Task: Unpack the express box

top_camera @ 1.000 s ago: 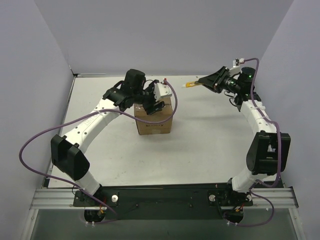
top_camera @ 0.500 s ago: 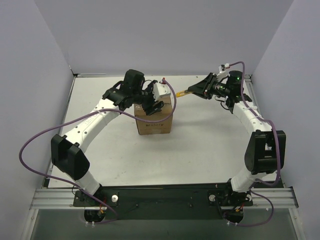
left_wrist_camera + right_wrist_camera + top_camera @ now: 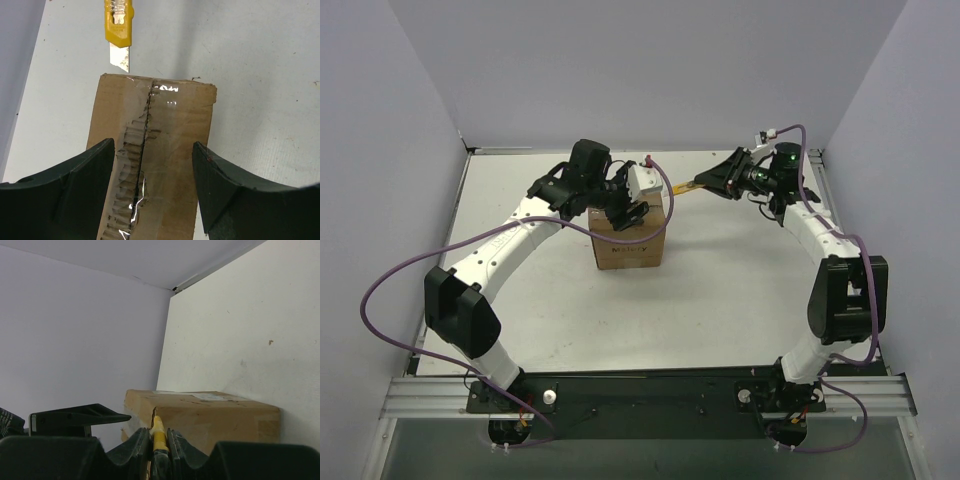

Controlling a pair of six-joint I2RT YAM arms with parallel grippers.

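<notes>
While the express box (image 3: 630, 240) stands on the white surface (image 3: 740, 290), my left pincer (image 3: 152, 147) hangs right above its top. Its jaws are wide, with one finger over each side of the middle seam (image 3: 148, 112). I cannot tell if the fingers touch the cardboard. My right pincer (image 3: 712, 182) is closed tight on the yellow knife (image 3: 119, 22). The bare blade (image 3: 120, 56) sits just beside the far edge of the box, lined up with the seam. Clear shiny tape (image 3: 170, 97) covers that seam, and the cardboard beside it looks torn and rough.

I think the box is light, so it could slide or tip when the blade pushes on it. The walls and corners should be stiff. The top flaps will likely bend in if I press on their middle. The tape looks slippery. So I would take hold of the two side walls near the top, one finger on each, well apart from the seam. I would squeeze gently so the box does not crush.
</notes>
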